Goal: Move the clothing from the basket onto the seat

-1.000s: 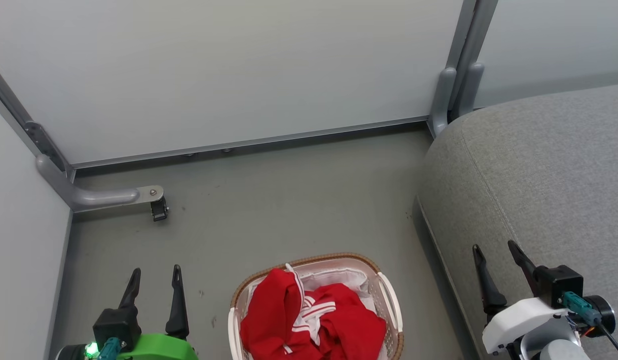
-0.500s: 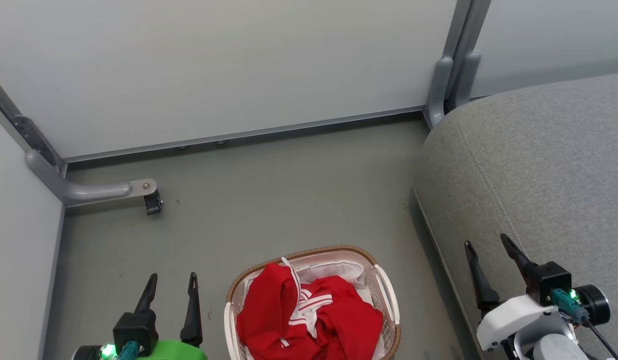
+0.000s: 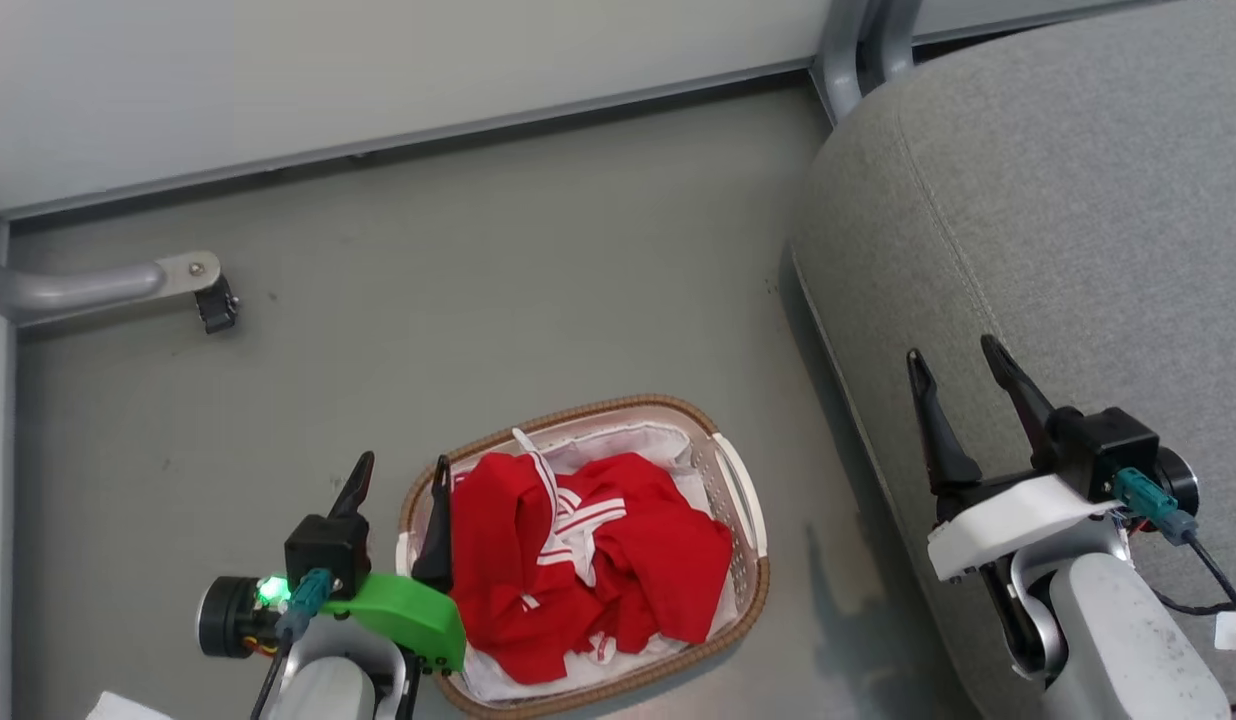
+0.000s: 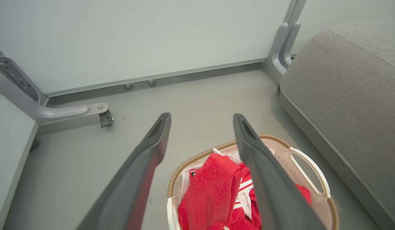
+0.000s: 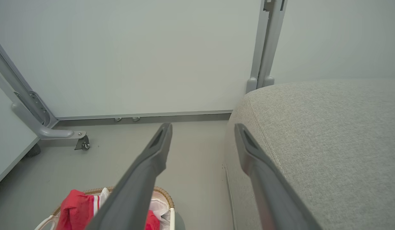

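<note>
Poising the left gripper (image 3: 402,465), fingers spread, empty, beside the oval white perforated plastic basket (image 3: 743,520), bright red striped clothing (image 3: 588,540) heaped right of it, probably for reaching in. Parking the right gripper (image 3: 950,350), spread too, over the large grey woven seat (image 3: 1058,200), likely waiting. Catching the basket's white handle (image 4: 312,163) from the left wrist view, the seat's broad top from the right.

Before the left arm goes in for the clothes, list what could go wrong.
1. The open left gripper hangs at the basket's woven rim; coming down there, a finger might catch the rim and tip the basket.
2. The red garments lie crumpled on white clothing; a deep pinch could grab that too.
3. A gap of floor separates basket and sofa cushion; a loosely held garment might drop there.
</note>
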### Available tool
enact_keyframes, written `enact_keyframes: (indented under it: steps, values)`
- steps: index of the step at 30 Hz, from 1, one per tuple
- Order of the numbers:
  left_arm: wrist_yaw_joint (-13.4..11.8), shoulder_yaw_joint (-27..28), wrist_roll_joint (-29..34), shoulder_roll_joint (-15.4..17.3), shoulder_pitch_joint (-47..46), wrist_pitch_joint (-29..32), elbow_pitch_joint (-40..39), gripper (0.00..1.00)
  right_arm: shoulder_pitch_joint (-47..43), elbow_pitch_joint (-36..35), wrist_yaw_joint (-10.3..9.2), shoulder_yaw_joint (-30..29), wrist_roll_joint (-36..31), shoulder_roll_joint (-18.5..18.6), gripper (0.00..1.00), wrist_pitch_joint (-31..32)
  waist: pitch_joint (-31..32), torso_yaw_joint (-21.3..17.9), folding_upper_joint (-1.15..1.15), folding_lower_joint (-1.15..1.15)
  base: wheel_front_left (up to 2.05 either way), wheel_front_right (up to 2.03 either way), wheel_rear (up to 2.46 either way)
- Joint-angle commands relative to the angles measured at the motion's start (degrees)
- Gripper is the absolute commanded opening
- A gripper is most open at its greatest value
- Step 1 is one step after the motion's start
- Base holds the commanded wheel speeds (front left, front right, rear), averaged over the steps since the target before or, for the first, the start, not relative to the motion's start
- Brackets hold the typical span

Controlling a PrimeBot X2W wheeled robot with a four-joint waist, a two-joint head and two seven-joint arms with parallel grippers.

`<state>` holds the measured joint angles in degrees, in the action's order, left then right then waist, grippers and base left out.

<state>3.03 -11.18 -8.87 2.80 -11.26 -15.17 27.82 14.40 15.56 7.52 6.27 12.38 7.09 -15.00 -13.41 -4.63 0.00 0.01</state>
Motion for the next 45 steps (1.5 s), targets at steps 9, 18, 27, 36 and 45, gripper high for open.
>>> enact_keyframes:
  steps: [9, 18, 27, 36, 45]
  values:
    - [0.21, -2.43, -0.32, 0.23, -9.45, 0.02, 10.81, 1.0, 5.85, -2.43, -0.05, 1.63, 4.08, 0.83, 1.0, -0.26, -15.55, -6.29, 0.0, -0.01, 0.0, 0.0, 0.0]
    - [-1.5, -3.98, -0.09, 0.27, -16.45, 0.02, 22.55, 1.0, 9.48, -3.96, -0.06, 2.52, 5.09, 0.7, 1.0, -0.26, -23.79, -7.96, 0.0, -0.01, 0.0, 0.0, 0.0]
    - [-3.68, -5.05, 0.51, 0.29, -23.74, 0.02, 31.55, 1.0, 13.22, -5.21, -0.06, 2.87, 5.33, 1.22, 1.0, -0.26, -31.34, -8.69, 0.0, -0.01, 0.0, 0.0, 0.0]
    - [-4.48, -6.25, 1.25, 0.55, -30.13, 0.02, 38.07, 1.0, 15.68, -6.87, -0.05, 3.95, 5.56, 0.16, 1.0, -0.26, -37.31, -9.87, 0.0, -0.01, 0.0, 0.0, 0.0]
    - [-4.11, -8.06, 2.52, 0.76, -34.21, 0.05, 41.63, 0.75, 16.5, -6.76, -0.01, 3.92, 6.22, -0.33, 1.0, -0.07, -40.07, -10.32, 0.0, -0.01, 0.0, 0.0, 0.0]
